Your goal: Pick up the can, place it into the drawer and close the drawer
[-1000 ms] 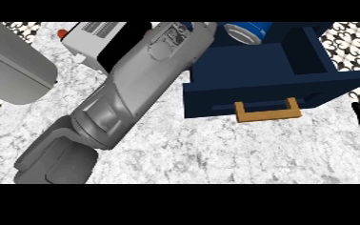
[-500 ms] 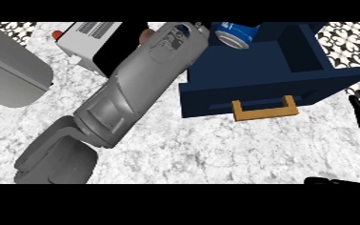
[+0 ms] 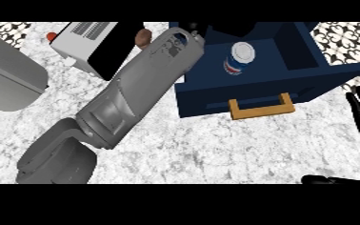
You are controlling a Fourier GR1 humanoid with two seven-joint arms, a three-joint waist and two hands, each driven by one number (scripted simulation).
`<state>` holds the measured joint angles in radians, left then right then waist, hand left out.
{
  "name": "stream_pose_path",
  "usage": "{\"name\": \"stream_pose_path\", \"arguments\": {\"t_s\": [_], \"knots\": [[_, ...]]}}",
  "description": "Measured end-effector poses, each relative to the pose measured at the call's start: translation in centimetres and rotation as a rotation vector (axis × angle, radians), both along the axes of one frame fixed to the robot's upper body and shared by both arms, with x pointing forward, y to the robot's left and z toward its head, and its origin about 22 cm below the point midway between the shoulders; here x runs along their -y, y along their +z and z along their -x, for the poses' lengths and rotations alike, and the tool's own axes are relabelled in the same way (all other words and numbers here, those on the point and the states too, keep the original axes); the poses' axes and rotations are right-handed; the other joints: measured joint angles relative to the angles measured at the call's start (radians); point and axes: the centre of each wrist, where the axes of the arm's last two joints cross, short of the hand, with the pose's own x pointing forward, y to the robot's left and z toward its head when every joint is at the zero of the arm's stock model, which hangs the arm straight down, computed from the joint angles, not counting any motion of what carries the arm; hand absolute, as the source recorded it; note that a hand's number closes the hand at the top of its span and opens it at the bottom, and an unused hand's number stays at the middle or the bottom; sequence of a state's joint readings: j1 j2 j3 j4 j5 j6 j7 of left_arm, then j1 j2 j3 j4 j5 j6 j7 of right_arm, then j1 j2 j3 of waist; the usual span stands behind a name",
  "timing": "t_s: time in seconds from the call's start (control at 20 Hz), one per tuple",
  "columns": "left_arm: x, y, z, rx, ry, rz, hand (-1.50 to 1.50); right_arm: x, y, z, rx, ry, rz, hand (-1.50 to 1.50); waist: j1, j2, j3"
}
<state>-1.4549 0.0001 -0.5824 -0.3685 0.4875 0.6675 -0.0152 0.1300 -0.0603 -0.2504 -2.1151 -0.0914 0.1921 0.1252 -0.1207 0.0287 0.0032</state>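
Note:
The can [image 3: 237, 60], blue and red with a white top, stands upright inside the open dark blue drawer [image 3: 295, 88]. The drawer has a tan handle [image 3: 262, 108] on its front. My left forearm reaches from the lower left up to the drawer's back left corner. Black parts of my left hand [image 3: 191, 28] show there, behind the can and apart from it. My right hand [image 3: 329, 179] shows as a black sliver at the lower right edge.
A white and black appliance [image 3: 90, 42] stands at the back left, with a small brown thing [image 3: 143, 37] beside it. A grey rounded object [image 3: 17, 81] lies at the far left edge. Speckled counter [image 3: 225, 148] spreads in front of the drawer.
The can has come down from the drawer's back edge into the drawer and now stands free. My left hand has let go of it and is still just above and behind it.

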Motion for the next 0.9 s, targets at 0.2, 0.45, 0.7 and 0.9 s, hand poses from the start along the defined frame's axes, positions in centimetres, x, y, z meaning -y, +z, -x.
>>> {"name": "stream_pose_path", "arguments": {"t_s": [0.2, 0.45, 0.7, 0.9], "knots": [[-0.4, -1.0, 0.0, 0.002, 0.034, -0.003, -1.5, -0.2, 0.2, -0.2, 0.009, 0.009, 0.004, -1.5, -0.006, 0.002, 0.0], [-0.6, -1.6, -0.1, 0.009, 0.071, 0.002, -1.5, -0.6, 0.5, -0.4, 0.011, 0.024, 0.01, -1.5, -0.013, 0.005, 0.0], [-0.6, -2.0, 0.1, 0.013, 0.088, 0.025, -1.5, -0.5, 1.1, -0.3, 0.035, 0.018, 0.038, -1.5, -0.012, 0.003, -0.001], [-0.5, -1.9, 0.2, 0.012, 0.095, 0.06, -1.5, -0.2, 1.9, -0.1, 0.08, -0.006, 0.137, -1.5, -0.006, 0.002, -0.001]]}}
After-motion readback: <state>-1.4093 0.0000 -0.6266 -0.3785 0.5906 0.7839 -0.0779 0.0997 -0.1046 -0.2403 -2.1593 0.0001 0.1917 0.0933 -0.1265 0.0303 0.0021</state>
